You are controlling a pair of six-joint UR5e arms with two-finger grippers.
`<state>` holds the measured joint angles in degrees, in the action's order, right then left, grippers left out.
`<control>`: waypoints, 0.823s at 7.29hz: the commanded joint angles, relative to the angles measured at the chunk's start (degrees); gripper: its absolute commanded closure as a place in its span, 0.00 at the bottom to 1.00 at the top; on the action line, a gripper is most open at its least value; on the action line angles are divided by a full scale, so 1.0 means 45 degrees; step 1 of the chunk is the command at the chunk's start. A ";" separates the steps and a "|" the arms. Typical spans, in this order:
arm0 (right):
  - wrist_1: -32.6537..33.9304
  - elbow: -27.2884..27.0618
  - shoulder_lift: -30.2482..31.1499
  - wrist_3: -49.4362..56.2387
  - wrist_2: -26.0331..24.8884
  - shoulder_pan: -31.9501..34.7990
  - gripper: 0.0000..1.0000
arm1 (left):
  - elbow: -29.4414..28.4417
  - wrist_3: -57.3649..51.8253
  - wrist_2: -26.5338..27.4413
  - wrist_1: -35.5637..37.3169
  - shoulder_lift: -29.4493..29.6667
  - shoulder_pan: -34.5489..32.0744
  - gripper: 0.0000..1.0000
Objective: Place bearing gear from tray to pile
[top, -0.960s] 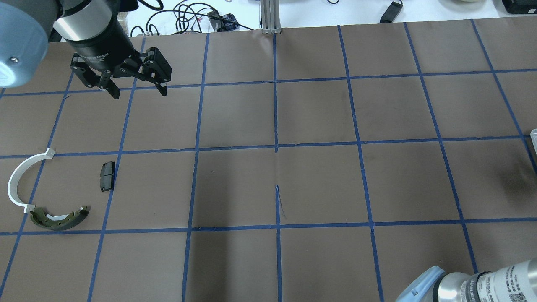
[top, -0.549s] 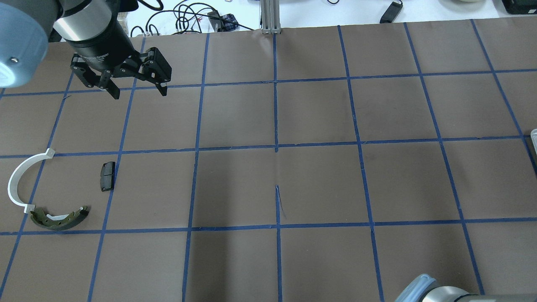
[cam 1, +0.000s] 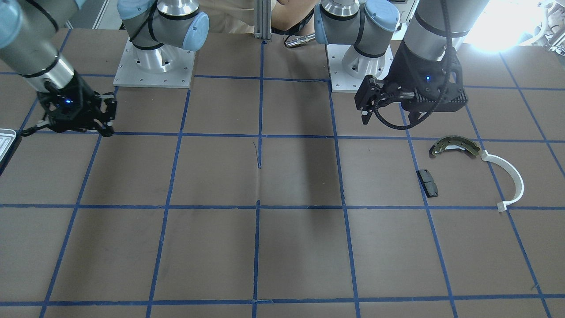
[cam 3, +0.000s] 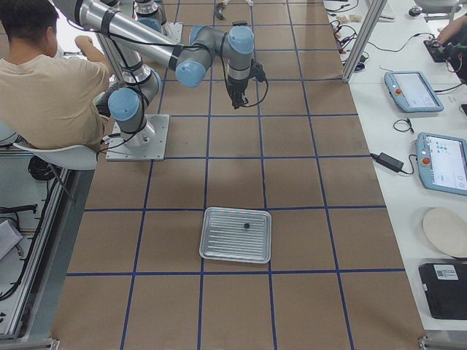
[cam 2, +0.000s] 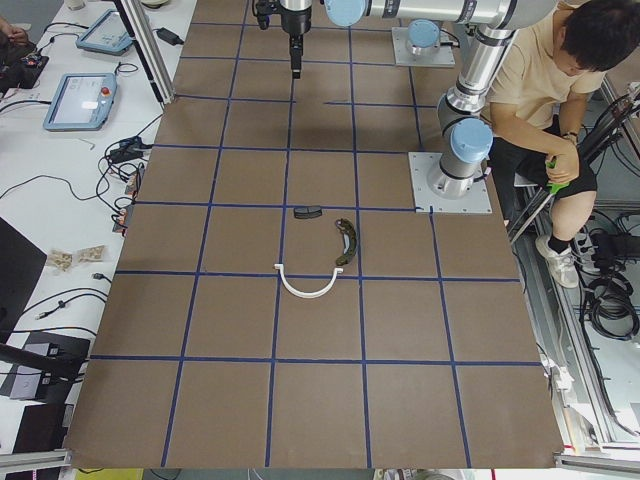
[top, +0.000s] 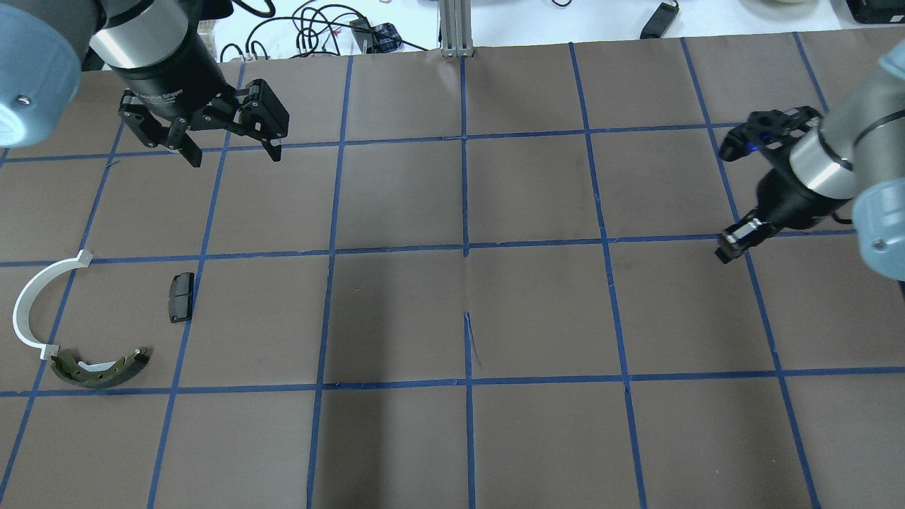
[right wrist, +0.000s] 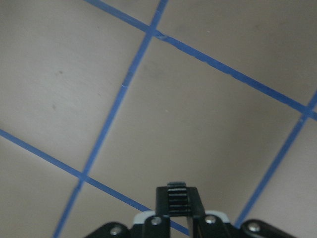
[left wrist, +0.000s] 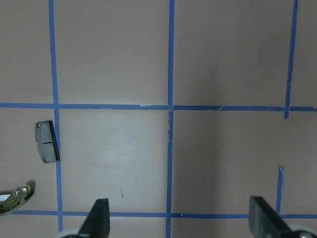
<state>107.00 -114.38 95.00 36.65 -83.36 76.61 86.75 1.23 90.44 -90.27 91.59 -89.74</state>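
Observation:
My right gripper [top: 728, 251] hangs above the brown table at the right. Its jaws are shut on a small black toothed bearing gear [right wrist: 178, 200], seen only in the right wrist view. The pale ribbed tray [cam 3: 211, 251] lies behind that arm, with one small dark part [cam 3: 246, 225] in it. The pile lies at the left: an olive brake shoe [top: 99, 369], a white plastic arc [top: 32, 304] and a black pad [top: 180, 297]. My left gripper [top: 233, 155] is open and empty, high above the table beyond the pile.
Blue tape lines divide the table into squares. Cables and tablets lie past the far table edge [top: 318, 28]. A seated person [cam 2: 545, 90] is beside the arm bases. A tray corner [cam 1: 6, 139] shows at the front view's left edge.
My right arm has swung from the lower right corner of the overhead view up into the right side of the table. The left arm and the pile have not moved.

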 commanded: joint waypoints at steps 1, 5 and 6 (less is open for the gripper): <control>0.3039 0.0027 -0.1647 -0.6904 0.1274 0.3314 1.00 | 0.0000 0.0000 0.0000 0.0020 -0.0001 0.0020 0.00; 0.8696 0.0513 -0.5380 -1.3549 0.2053 0.6821 0.96 | 0.0000 -0.0019 0.0000 0.0020 0.0018 0.0020 0.00; 0.8702 0.0612 -0.5542 -1.3749 0.2697 0.6824 0.71 | 0.0000 0.0000 0.0000 0.0020 0.0019 0.0020 0.00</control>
<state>143.99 -112.46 72.56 -22.14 -74.47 106.17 86.75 1.19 90.44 -90.19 91.64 -89.68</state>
